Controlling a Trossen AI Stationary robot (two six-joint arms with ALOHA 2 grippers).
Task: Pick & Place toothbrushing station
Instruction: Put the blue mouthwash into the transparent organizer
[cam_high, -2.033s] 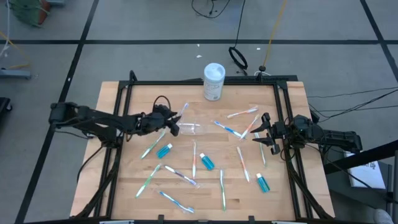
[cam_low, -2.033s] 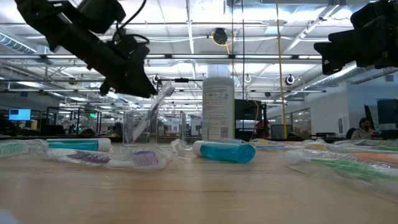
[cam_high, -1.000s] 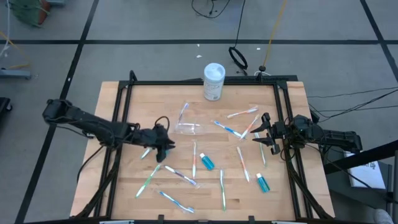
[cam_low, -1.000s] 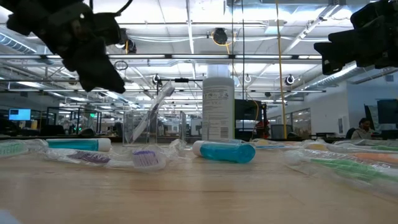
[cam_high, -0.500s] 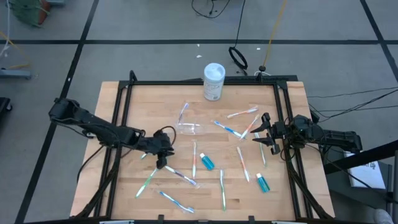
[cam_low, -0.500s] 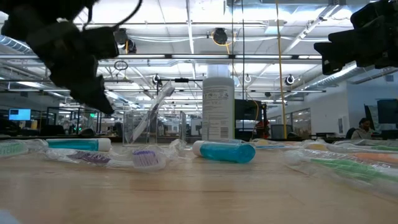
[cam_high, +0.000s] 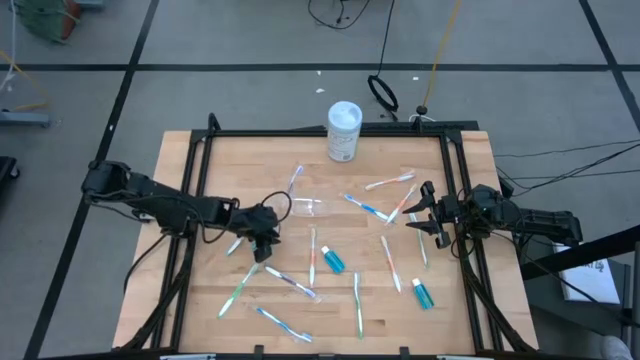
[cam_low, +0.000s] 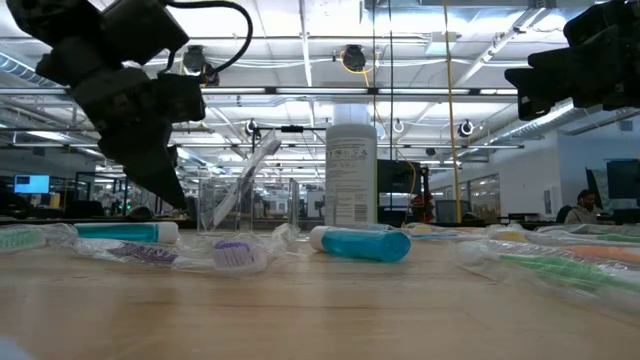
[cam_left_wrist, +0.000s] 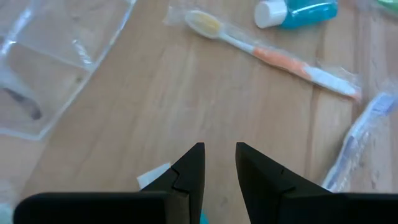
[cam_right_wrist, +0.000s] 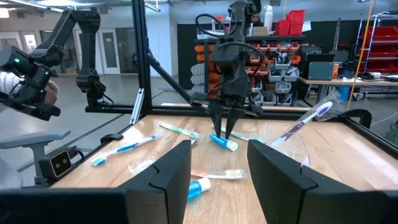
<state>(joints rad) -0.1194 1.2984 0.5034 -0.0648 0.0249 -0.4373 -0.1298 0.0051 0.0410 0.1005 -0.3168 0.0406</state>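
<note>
My left gripper (cam_high: 263, 238) points down, open by a narrow gap, close over a blue toothpaste tube with a white cap (cam_right_wrist: 222, 143), which lies flat on the table and also shows in the low view (cam_low: 125, 232). In the left wrist view (cam_left_wrist: 219, 163) the tube's cap (cam_left_wrist: 154, 177) shows beside one finger. The clear cup (cam_high: 306, 207) stands just beyond, with one toothbrush (cam_high: 294, 181) leaning in it. Several toothbrushes lie scattered on the table. My right gripper (cam_high: 424, 214) is open and empty at the table's right side.
A tall white container (cam_high: 344, 131) stands at the far edge. Two more blue tubes (cam_high: 333, 262) (cam_high: 423, 293) lie near the middle and at the near right. An orange toothbrush (cam_left_wrist: 267, 53) lies near the left gripper. A black frame (cam_high: 300, 133) runs around the table.
My left gripper has come down toward the blue tube near the cup and shifted toward the table's near edge. The toothbrush stays leaning in the cup.
</note>
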